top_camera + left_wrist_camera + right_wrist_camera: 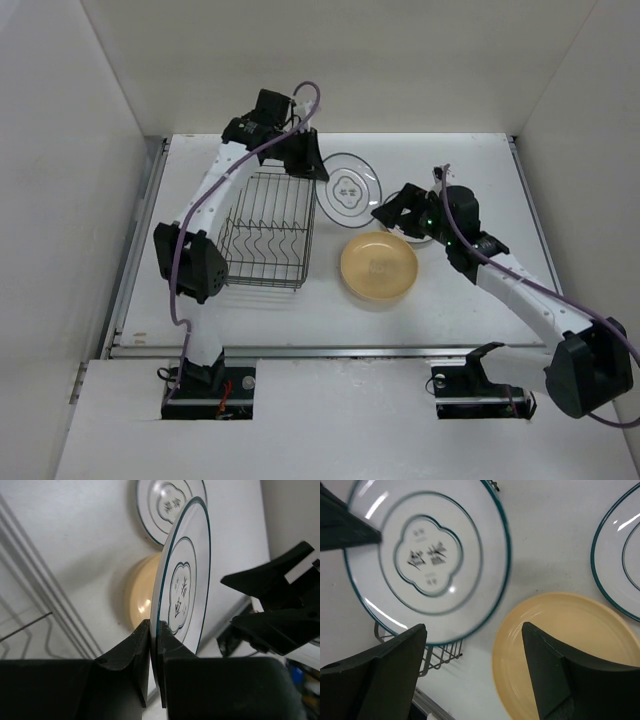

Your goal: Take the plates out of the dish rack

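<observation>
My left gripper (152, 627) is shut on the rim of a white plate (182, 590) with a dark green rim and centre drawing. It holds the plate tilted in the air just right of the dish rack (265, 230), which has no plates in it. The held plate shows in the top view (350, 187) and the right wrist view (427, 555). A yellow plate (378, 267) lies flat on the table. A second white plate (620, 555) lies on the table, mostly hidden under the right arm in the top view. My right gripper (474, 627) is open and empty, hovering between the held plate and the yellow plate.
The rack's corner (437, 655) shows under the held plate. White enclosure walls (60, 200) stand on the left, back and right. The white table (480, 320) has a metal rail along its left and near edges.
</observation>
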You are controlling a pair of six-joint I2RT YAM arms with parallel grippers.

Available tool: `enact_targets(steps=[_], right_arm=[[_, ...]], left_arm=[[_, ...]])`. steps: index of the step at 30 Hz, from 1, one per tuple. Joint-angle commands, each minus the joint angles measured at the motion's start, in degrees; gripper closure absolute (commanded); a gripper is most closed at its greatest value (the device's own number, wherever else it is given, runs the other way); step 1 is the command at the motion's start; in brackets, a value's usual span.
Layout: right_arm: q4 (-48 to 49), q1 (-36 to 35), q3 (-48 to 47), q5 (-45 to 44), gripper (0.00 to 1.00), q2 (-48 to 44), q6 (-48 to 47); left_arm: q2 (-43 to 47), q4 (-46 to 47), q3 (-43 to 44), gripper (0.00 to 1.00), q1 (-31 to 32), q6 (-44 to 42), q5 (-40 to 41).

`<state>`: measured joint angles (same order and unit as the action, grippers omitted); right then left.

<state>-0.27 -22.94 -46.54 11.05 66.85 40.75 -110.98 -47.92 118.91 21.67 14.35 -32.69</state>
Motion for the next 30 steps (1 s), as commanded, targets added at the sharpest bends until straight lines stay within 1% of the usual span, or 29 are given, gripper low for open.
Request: enact_targets(steps=[1, 2, 5, 6, 7, 10, 11, 16, 19, 20, 21, 22, 23, 26, 28, 29, 30], right_arm=[[5.19, 0.09, -3.2, 1.6, 0.17, 2.31, 0.81], [6.07, 0.09, -3.2, 2.3, 0.17, 2.93, 1.6], [7.92, 0.61, -3.2, 3.54, 0.17, 5.48, 3.88], [7.75, 0.61, -3.2, 2.85, 0.19, 6.01, 4.51], [6.53, 1.14, -3.72, 0.31, 0.19, 7.06, 5.12], [2.14, 2.28, -4.43, -4.87, 0.27, 7.07, 7.32], [2.12, 2.28, -4.43, -5.59, 0.29, 7.07, 7.32], [2.12, 3.34, -3.73, -5.6, 0.35, 7.24, 7.32], [4.66, 3.34, -3.73, -4.9, 0.51, 7.76, 7.32], [5.36, 3.34, -3.73, -4.37, 0.63, 7.77, 7.32], [5.37, 3.34, -3.73, -4.37, 0.71, 8.47, 7.32], [5.37, 3.34, -3.73, -3.85, 0.82, 8.47, 7.32], [5.37, 3.34, -4.25, -3.84, 1.0, 9.08, 7.32], [5.98, 3.34, -4.26, -3.84, 1.0, 9.09, 8.64], [5.99, 3.34, -4.26, -5.86, 1.0, 8.3, 9.26], [5.29, 3.34, -4.26, -6.65, 1.0, 7.78, 10.04], [4.76, 3.34, -4.26, -7.52, 1.0, 7.25, 10.74]], left_arm=[[-1.08, 8.97, -2.71, 1.0, -0.31, 4.89, -18.89], [-1.69, 9.59, -3.42, 1.0, -0.31, 5.51, -21.43], [-2.22, 12.06, -4.04, 1.0, -0.31, 7.62, -24.43], [-2.75, 12.67, -4.74, 1.0, -0.31, 8.67, -26.44], [-2.75, 14.16, -4.74, 1.0, -0.31, 9.2, -27.33], [-2.75, 15.58, -5.27, 1.0, -0.84, 10.44, -29.53], [-2.75, 15.58, -5.27, 1.0, -0.84, 10.44, -29.54], [-3.27, 17.16, -5.89, 1.0, -1.37, 11.84, -31.47], [-3.28, 17.16, -6.41, 1.0, -1.37, 11.84, -31.47], [-3.28, 17.16, -6.41, 1.0, -1.37, 11.84, -31.47], [-3.28, 17.16, -6.93, 1.0, -1.37, 11.84, -31.47], [-3.28, 17.16, -6.94, 1.0, -1.37, 11.84, -31.47], [-3.28, 17.16, -6.94, 1.0, -1.37, 12.36, -31.47], [-3.28, 17.16, -6.94, 1.0, -1.37, 12.37, -31.47], [-3.28, 15.51, -6.42, 0.83, -1.37, 10.89, -29.81], [-3.28, 14.1, -5.37, 0.8, -1.37, 9.66, -28.76], [-3.8, 12.34, -4.49, 0.78, -1.37, 8.17, -25.96]])
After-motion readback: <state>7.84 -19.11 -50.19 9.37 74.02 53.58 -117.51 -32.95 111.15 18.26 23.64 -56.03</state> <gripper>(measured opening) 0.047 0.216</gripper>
